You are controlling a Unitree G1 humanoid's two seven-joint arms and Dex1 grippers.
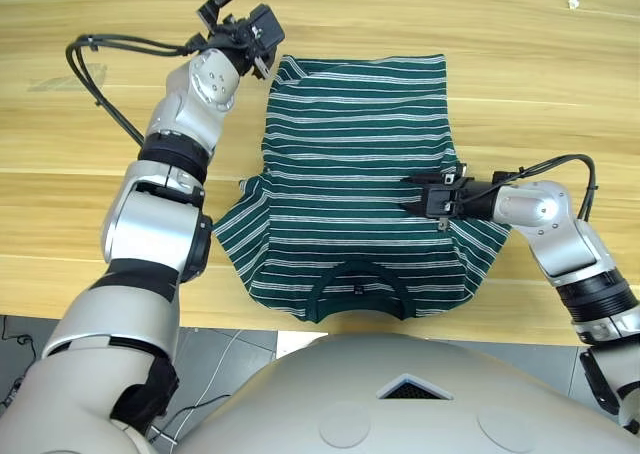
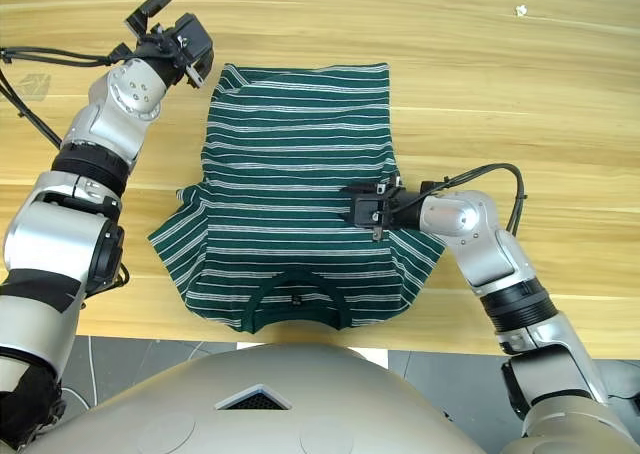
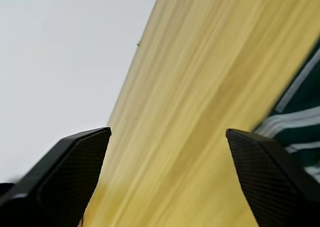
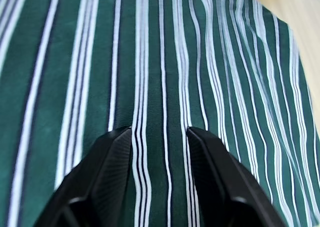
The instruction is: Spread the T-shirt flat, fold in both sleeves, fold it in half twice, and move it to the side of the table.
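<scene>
Nearest, at the lower middle of the head view, the collar point(image 1: 355, 274) of the striped T-shirt point(image 1: 350, 154) is seen at the near edge of the bench point(image 1: 530, 84). The body is laid out flat away from it, hem at the far end. The left sleeve point(image 1: 232, 229) juts out at lower left and the right sleeve point(image 1: 482, 246) flares at lower right, neither folded in. The step is judged to be the end of spreading, with the sleeve folds not yet done. Right of centre, the right pincer point(image 1: 405, 195) is held low over the cloth, pointing inward from the shirt's right edge. Farther off, at upper left, the left pincer point(image 3: 167, 137) is raised just beside the hem's far left corner. Next, a sleeve edge would need to be pinched and carried inward across the body without the flat cloth being dragged. The right wrist view shows what the head views leave uncertain: the fingers point(image 4: 107, 172) are set a narrow gap apart with stripes running flat between them, and no fold is seen gripped. The left wrist view shows the left pincer spread wide and holding nothing, bare wood beneath it, the striped hem at the frame's right edge.
</scene>
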